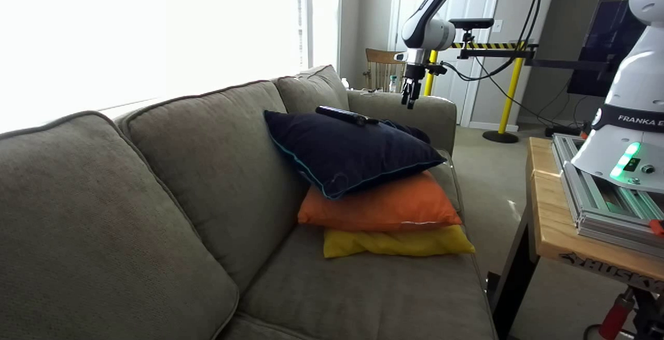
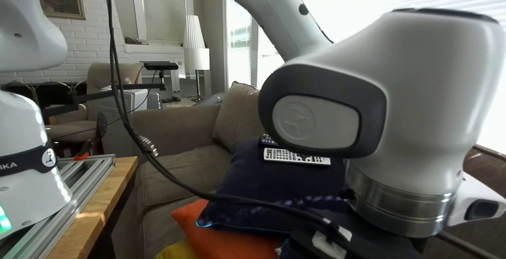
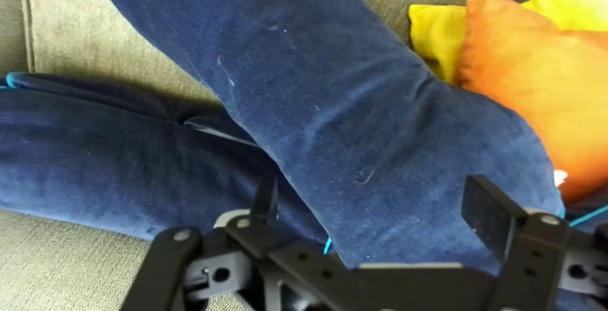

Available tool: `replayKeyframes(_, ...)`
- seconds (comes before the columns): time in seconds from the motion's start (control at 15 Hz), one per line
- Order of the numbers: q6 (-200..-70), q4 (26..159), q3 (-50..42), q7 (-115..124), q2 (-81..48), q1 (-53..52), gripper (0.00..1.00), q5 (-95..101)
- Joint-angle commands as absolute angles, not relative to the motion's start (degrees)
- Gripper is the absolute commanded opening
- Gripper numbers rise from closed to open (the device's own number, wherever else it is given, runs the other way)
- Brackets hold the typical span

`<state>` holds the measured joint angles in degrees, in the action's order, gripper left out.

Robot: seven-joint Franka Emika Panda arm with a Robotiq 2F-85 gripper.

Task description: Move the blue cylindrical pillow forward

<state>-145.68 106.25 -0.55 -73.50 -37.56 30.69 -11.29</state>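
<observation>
A long blue roll, the blue cylindrical pillow point(image 3: 332, 97), lies diagonally across the wrist view, its lower right end against an orange cushion. In an exterior view only a dark rounded part of this pillow point(image 1: 415, 133) shows behind the large navy cushion. My gripper point(image 1: 407, 103) hangs over it, pointing down, with a gap beneath the fingertips. From the wrist, the gripper point(image 3: 373, 197) has its jaws wide apart with nothing held; blue fabric shows below and between them. Another dark blue pillow point(image 3: 95, 159) with cyan piping lies partly under the roll.
A large navy cushion point(image 1: 353, 153) tops the orange cushion point(image 1: 384, 205) and yellow cushion point(image 1: 399, 241). A white remote point(image 2: 296, 156) and a dark remote point(image 2: 267, 140) rest on it. The sofa back point(image 1: 207, 148) and far armrest point(image 1: 399, 111) bound the seat.
</observation>
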Motion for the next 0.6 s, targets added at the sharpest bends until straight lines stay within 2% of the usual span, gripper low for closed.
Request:
replayKeyframes(0.0,-149.2,106.7,0.8,-75.7,-39.9,31.8,1.00,-12.3)
replayKeyframes(0.47,-151.8,105.8,3.4,-76.8,-44.7,33.2,1.00,-12.3)
replayKeyframes(0.53,-152.3,105.5,4.0,-77.1,-45.4,33.5,0.96,-12.2)
